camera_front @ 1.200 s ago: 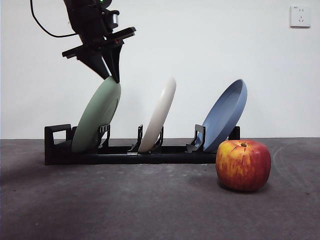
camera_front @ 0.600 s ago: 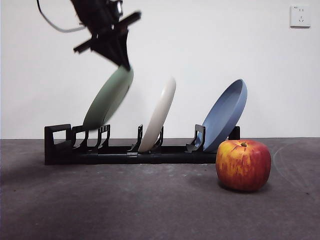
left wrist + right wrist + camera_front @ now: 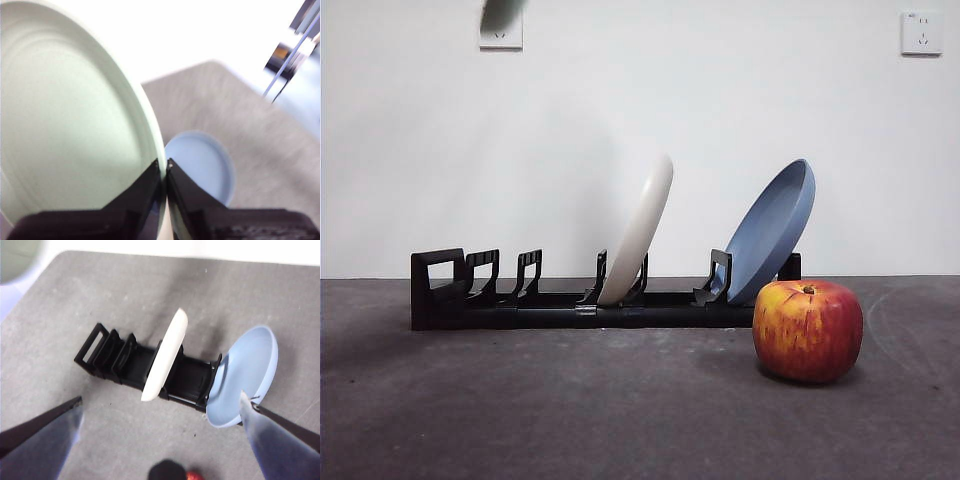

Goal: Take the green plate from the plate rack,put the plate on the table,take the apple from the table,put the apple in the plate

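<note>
Pinching only the rim of the large round pale sage-green matte plate (image 3: 70, 125), lifted high above the long black plastic rack (image 3: 570, 300), the left gripper (image 3: 164, 167) risks letting it pivot or slip; the right gripper (image 3: 160, 412) waits spread open.

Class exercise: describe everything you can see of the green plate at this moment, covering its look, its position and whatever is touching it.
The green plate is a large, round, pale sage-green dish with a matte surface, faint concentric rings and a shallow raised rim. It is out of the plate rack and held in the air, well above the table. The left gripper is shut on its rim, one jaw on each face. The front view catches only a blurred sliver of it at the top edge. Nothing else touches it.
</note>
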You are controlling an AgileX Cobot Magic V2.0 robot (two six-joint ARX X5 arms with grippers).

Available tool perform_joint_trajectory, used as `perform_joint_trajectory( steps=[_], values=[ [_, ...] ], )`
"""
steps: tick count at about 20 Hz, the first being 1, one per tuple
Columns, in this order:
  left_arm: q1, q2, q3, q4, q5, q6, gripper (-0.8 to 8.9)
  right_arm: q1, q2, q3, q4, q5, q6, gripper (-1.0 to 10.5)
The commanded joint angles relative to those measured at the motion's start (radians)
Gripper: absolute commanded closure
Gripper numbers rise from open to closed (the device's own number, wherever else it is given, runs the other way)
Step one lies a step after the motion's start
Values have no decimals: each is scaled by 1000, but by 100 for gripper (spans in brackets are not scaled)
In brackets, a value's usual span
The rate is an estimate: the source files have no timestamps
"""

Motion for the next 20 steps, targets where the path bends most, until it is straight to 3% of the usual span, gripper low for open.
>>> perform_joint_trajectory(
  steps=[1, 4, 8, 12, 16, 20],
  values=[
    [-36, -134, -47, -7, -10, 40, 826, 1, 6, 4, 11, 1, -7, 349],
    [-100, -354, -246, -7, -85, 70, 826, 1, 6, 4, -4, 1, -7, 349],
    [-227, -689, -701, -7, -199, 68, 826, 1, 6, 4, -38, 1, -7, 349],
    [-320, -945, -1153, -7, -291, -63, 826, 1, 6, 4, -61, 0, -7, 350],
    [-367, -1025, -1521, -3, -407, -185, 826, 1, 6, 4, -78, 0, -6, 350],
    [-417, -920, -1772, 214, -443, -203, 826, 1, 6, 4, -101, 1, -6, 350]
  ],
)
